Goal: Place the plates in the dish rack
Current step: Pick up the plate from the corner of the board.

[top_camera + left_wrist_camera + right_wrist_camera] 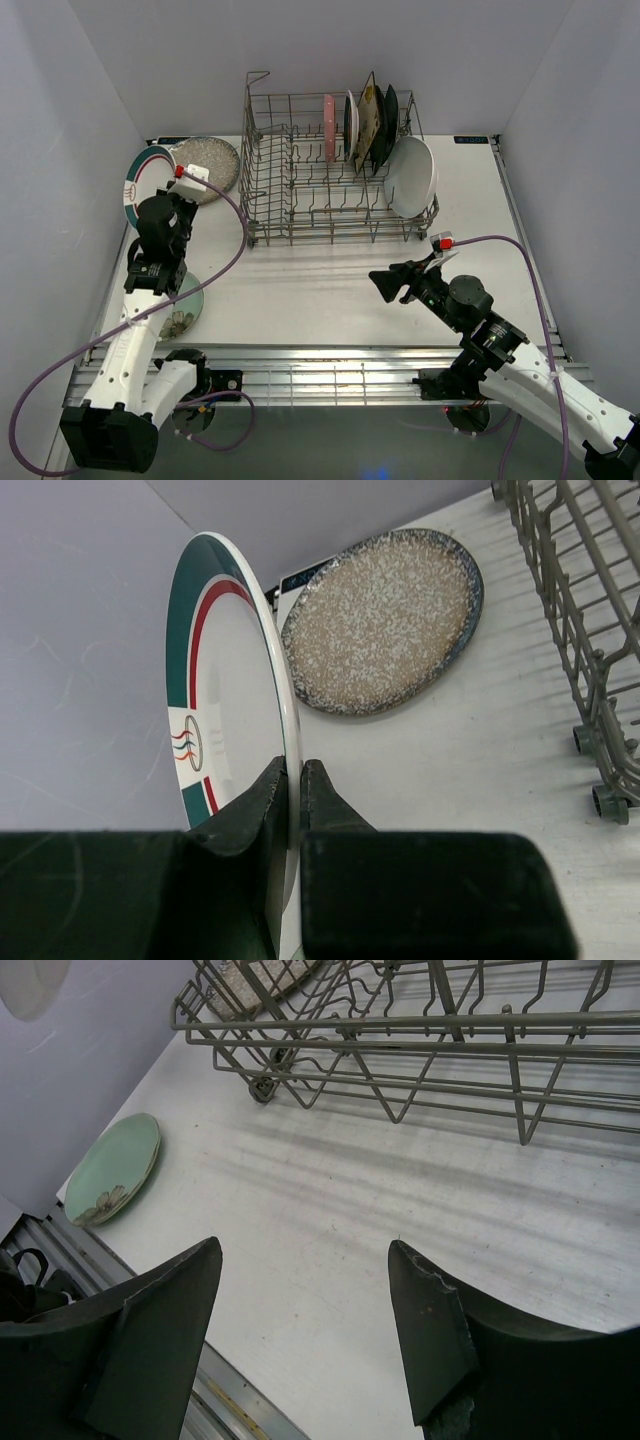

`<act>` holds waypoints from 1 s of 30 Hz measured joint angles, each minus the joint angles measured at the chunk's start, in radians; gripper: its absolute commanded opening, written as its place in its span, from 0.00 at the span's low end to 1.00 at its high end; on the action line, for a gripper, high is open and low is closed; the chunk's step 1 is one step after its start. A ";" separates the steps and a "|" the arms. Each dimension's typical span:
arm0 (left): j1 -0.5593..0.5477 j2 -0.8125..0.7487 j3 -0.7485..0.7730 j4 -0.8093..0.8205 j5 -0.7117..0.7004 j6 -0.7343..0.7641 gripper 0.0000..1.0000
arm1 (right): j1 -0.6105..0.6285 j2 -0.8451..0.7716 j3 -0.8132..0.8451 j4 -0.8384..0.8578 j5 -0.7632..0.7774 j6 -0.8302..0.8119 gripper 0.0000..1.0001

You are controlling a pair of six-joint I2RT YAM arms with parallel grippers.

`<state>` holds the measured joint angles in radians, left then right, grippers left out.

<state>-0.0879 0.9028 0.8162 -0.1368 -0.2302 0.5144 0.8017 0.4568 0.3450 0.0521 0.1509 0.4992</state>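
My left gripper (295, 765) is shut on the lower rim of a teal-rimmed white plate (235, 680), which is held up in the air over the table's far left (140, 178). Flat behind it lies a speckled round plate (385, 620) (212, 163). The grey wire dish rack (300, 190) holds several upright plates at its right end: pink (329, 128), cream floral (367, 118), black (387, 122) and a white oval one (412, 177). Over bare table in front of the rack, my right gripper (305, 1245) (385, 283) stands open and empty.
A pale green plate (115, 1165) (186, 303) lies flat by the left arm near the front rail. The rack's wire wall (590, 630) is to the right of the held plate. Grey walls close in the left, back and right sides.
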 measured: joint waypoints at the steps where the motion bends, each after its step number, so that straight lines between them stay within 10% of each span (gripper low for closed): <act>1: 0.000 -0.004 0.012 -0.005 0.005 -0.003 0.00 | 0.000 0.000 0.000 0.000 0.001 0.000 0.73; 30: 0.000 0.037 0.500 -0.281 0.446 -0.377 0.00 | 0.000 0.069 -0.010 0.083 -0.020 -0.011 0.73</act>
<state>-0.0879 0.9401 1.3159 -0.4175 0.2161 0.1379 0.8017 0.5255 0.3351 0.1349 0.1307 0.4885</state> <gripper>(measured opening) 0.166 0.733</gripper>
